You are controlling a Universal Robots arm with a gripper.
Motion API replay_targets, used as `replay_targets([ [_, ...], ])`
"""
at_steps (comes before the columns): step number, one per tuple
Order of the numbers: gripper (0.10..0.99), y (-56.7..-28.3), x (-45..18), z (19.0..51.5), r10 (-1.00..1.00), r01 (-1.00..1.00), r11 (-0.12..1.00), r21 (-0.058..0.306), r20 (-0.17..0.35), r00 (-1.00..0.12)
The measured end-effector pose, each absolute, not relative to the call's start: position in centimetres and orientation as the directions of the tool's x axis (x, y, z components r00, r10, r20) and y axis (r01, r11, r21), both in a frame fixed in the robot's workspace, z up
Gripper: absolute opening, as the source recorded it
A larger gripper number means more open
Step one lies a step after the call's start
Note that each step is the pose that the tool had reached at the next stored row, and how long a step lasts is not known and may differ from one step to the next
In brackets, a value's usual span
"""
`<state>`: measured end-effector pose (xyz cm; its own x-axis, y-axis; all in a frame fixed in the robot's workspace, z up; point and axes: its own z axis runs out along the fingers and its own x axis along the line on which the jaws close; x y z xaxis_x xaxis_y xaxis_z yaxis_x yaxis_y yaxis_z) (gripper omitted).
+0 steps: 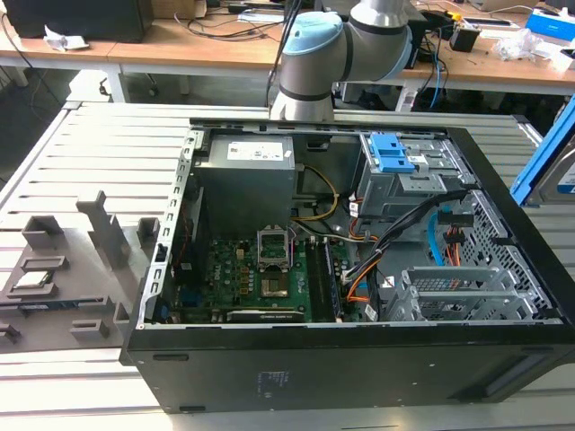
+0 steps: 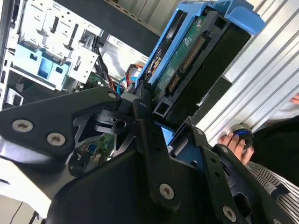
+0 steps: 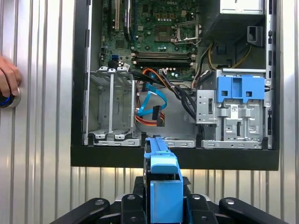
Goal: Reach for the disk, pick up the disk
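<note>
The disk (image 2: 196, 51) stands on edge between my gripper's black fingers (image 2: 140, 116), with its green circuit board and connector side showing and a bright blue bracket around it. In the first wrist view the disk (image 3: 161, 177) appears edge-on as a blue strip, just outside the open computer case (image 3: 79, 93) and over the slatted metal table (image 3: 42, 140). My gripper (image 3: 162, 198) is shut on the disk. At the exterior view's right edge a slanted blue bar of the disk (image 1: 544, 148) shows beside the case.
Inside the case are an empty grey drive cage (image 3: 112, 107), orange and blue cables (image 3: 152, 105), a grey cage with blue clips (image 3: 238, 105) and the motherboard (image 1: 260, 278). A person's hand (image 3: 5, 77) rests on a button on the table. Grey fixtures (image 1: 99, 233) stand at the exterior view's left.
</note>
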<state>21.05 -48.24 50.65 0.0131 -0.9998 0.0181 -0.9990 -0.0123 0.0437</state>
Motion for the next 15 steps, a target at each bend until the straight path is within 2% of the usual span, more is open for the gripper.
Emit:
replay_targets([
  [6,0.365,-51.6,21.0,50.6,-1.0,-0.999,-0.013,0.043,0.006,0.013],
  [11,0.365,-52.6,21.0,50.6,-0.999,-0.999,-0.014,0.043,-0.042,0.012],
  [15,0.365,-54.4,21.0,50.6,-0.999,-0.999,-0.014,0.043,-0.044,0.012],
])
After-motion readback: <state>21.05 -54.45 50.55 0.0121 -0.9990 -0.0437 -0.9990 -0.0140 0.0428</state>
